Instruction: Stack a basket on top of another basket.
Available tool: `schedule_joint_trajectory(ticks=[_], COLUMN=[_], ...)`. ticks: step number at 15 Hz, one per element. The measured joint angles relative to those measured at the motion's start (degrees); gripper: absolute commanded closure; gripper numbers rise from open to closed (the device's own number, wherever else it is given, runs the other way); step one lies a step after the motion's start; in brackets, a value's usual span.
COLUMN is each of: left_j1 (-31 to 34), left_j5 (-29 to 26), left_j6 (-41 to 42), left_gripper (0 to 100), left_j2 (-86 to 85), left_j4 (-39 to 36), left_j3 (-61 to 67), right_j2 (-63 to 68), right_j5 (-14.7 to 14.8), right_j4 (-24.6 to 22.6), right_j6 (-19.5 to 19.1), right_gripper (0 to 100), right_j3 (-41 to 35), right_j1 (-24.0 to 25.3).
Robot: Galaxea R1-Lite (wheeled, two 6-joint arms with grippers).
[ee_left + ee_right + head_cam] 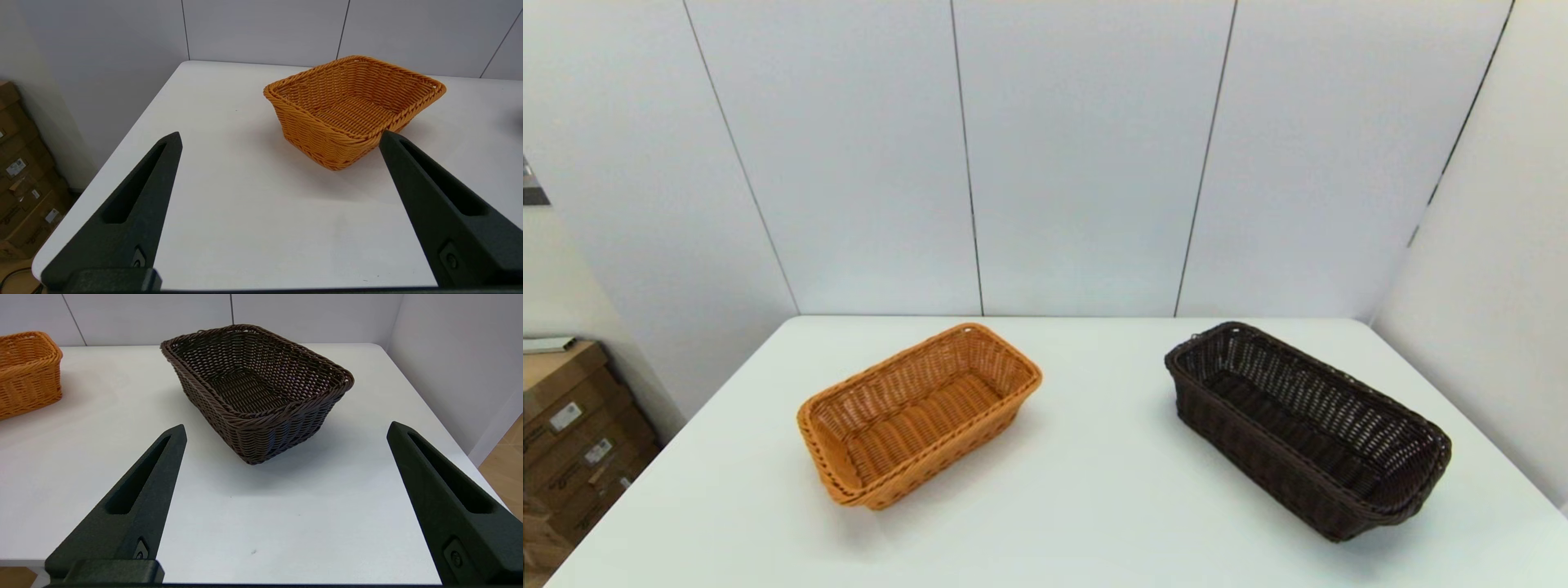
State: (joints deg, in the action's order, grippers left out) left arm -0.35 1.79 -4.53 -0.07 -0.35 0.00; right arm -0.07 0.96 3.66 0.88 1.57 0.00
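Note:
The dark brown woven basket [1307,429] [257,390] sits on the right half of the white table, empty and upright. The orange-tan basket [919,412] [353,108] [26,371] stands on the left half, also empty, well apart from the dark one. Neither arm shows in the head view. My left gripper [280,141] hovers open near the table's front left edge, short of the orange-tan basket. My right gripper [286,430] hangs open by the front right edge, short of the dark basket. Nothing lies between either pair of fingers.
The white table [1094,490] backs onto a pale panelled wall. Cardboard boxes [572,433] [24,179] are stacked on the floor beyond the table's left edge. A side wall [1494,327] runs close along the right edge.

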Motion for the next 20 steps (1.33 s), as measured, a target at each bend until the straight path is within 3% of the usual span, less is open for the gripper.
schedule_joint_trajectory(ticks=[12, 16, 20], left_j1=[0.00, -0.05, -0.11], left_j5=[0.10, -0.28, -0.17], left_j6=[0.07, 0.10, 0.02], left_gripper=[0, 0, 0], left_j2=[0.00, 3.86, 20.55], left_j4=[0.35, 5.34, 9.52], left_j3=[-2.21, -14.67, -34.84], right_j2=[0.00, 0.00, 0.00], right_j5=[0.00, 0.00, -0.02], right_j4=[0.00, 0.00, 0.00], right_j6=[0.02, 0.00, 0.00], right_gripper=[0, 0, 0], right_j3=[0.00, 0.00, 0.00], right_j1=[0.00, 0.00, 0.00])
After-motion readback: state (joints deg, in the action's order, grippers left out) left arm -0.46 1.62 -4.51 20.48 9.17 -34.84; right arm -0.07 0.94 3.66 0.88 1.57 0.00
